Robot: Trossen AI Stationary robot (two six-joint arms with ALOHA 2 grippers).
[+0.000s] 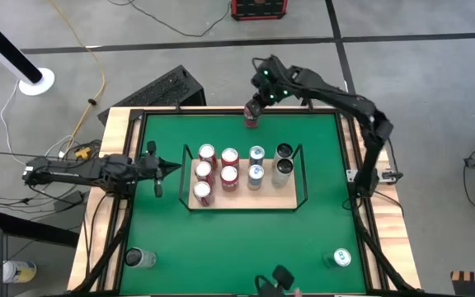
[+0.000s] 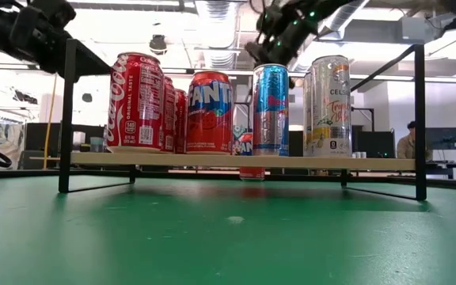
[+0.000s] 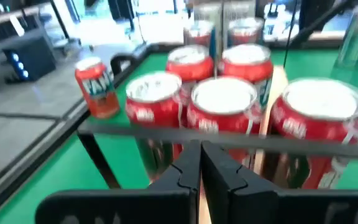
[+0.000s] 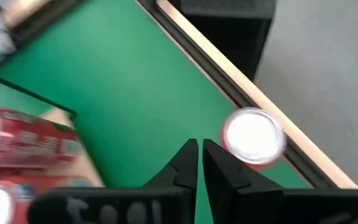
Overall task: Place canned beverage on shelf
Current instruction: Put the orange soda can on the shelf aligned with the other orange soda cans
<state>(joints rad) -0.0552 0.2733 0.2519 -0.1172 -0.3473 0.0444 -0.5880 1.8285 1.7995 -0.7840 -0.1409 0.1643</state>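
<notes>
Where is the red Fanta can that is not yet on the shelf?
In the high view the Fanta can stands upright at the table's far edge, beyond the shelf, with the right gripper just above it.

Shelf (image 2: pixel 244 161) hides most of far red can (image 2: pixel 252 172).

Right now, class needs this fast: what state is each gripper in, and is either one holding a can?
Left gripper: closed, holding nothing, beside the shelf.
Right gripper: fingers nearly together, holding nothing, above the red can.
</notes>
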